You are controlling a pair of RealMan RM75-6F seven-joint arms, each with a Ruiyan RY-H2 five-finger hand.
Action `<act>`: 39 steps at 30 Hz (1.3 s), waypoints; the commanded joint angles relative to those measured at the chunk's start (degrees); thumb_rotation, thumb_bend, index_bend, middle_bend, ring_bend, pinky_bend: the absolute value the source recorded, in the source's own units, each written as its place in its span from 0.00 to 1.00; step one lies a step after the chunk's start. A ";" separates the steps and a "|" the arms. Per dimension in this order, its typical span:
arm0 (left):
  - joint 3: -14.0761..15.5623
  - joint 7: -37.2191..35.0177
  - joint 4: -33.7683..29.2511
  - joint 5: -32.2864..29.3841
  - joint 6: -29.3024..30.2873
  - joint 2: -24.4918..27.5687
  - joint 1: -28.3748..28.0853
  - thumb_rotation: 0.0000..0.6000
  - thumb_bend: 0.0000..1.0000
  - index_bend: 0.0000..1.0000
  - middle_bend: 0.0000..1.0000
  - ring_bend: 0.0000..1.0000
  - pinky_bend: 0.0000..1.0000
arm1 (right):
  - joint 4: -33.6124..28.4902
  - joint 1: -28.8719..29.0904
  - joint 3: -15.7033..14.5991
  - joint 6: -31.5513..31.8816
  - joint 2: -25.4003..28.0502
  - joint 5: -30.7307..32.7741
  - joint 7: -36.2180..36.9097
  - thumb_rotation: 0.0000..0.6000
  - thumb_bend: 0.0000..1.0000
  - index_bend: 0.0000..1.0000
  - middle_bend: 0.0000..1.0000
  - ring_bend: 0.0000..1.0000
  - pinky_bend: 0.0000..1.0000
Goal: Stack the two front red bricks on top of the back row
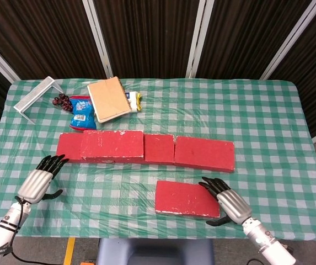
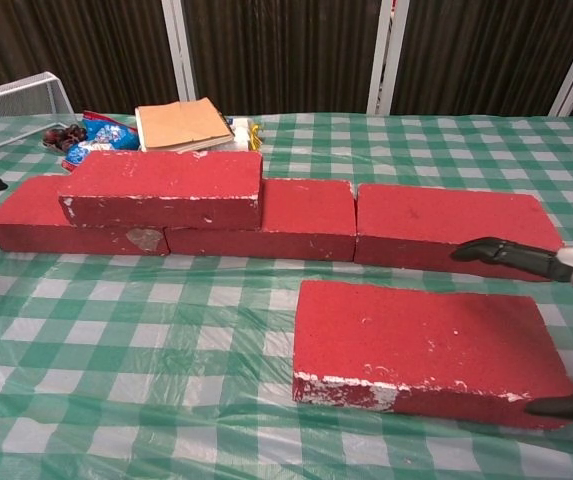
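Observation:
One red brick lies stacked on the left part of the back row; in the chest view this stacked brick sits across the left and middle back bricks. The other front brick lies flat near the table's front edge. My right hand is at that brick's right end, fingers spread over its top and thumb by its front side, not closed on it. The chest view shows the right hand above the front brick. My left hand hovers open, front left, clear of the bricks.
A brown notebook, a blue snack bag, a small dark item and a wire rack lie behind the back row at the far left. The checked cloth covers the table.

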 commanded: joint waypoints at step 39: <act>-2.52 -4.99 3.62 2.22 -0.42 -1.21 2.27 1.00 0.26 0.00 0.00 0.00 0.02 | -0.36 5.16 3.88 -0.47 -6.80 9.05 -11.33 1.00 0.18 0.54 0.34 0.29 0.48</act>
